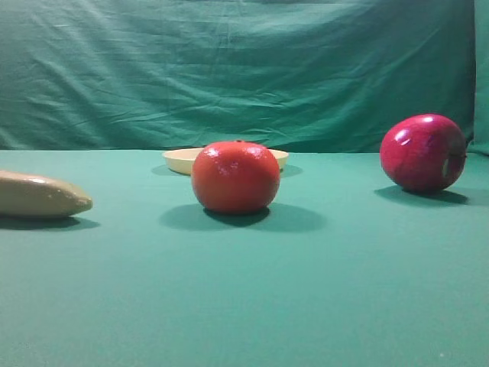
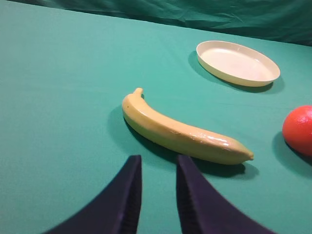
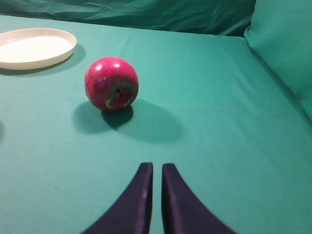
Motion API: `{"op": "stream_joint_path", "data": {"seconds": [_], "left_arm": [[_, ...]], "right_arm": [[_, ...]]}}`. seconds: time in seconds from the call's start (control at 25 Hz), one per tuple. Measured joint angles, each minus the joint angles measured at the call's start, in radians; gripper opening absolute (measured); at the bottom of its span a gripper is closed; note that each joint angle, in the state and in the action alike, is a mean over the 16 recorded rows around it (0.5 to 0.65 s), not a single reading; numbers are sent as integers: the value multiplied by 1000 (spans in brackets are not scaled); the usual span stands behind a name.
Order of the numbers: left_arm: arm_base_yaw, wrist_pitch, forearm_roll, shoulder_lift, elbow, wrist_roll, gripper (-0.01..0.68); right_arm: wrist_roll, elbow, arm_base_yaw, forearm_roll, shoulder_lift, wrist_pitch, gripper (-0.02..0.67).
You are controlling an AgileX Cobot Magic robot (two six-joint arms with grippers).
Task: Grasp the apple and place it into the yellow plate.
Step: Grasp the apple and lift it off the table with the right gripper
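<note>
The apple (image 1: 422,153) is glossy crimson and rests on the green cloth at the right; in the right wrist view the apple (image 3: 111,83) lies ahead and left of my right gripper (image 3: 157,165), well apart from it. That gripper is slightly open and holds nothing. The yellow plate (image 1: 179,159) sits at the back, partly hidden behind an orange-red fruit, and shows as an empty plate (image 3: 34,47) far left of the apple. My left gripper (image 2: 159,158) hovers with its fingers a little apart and nothing between them. Neither gripper shows in the exterior view.
An orange-red tomato-like fruit (image 1: 235,177) stands mid-table in front of the plate. A pale banana (image 2: 180,131) lies just ahead of the left gripper. A green cloth backdrop (image 1: 244,69) closes the back, and a cloth wall (image 3: 285,44) rises at the right.
</note>
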Motion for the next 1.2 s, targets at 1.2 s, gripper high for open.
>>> {"op": "stream_joint_path", "data": {"seconds": [1.2], "left_arm": [[0,0,0,0,0,0,157]], "right_arm": [[2,0,0,61,0,-20,0]]}}
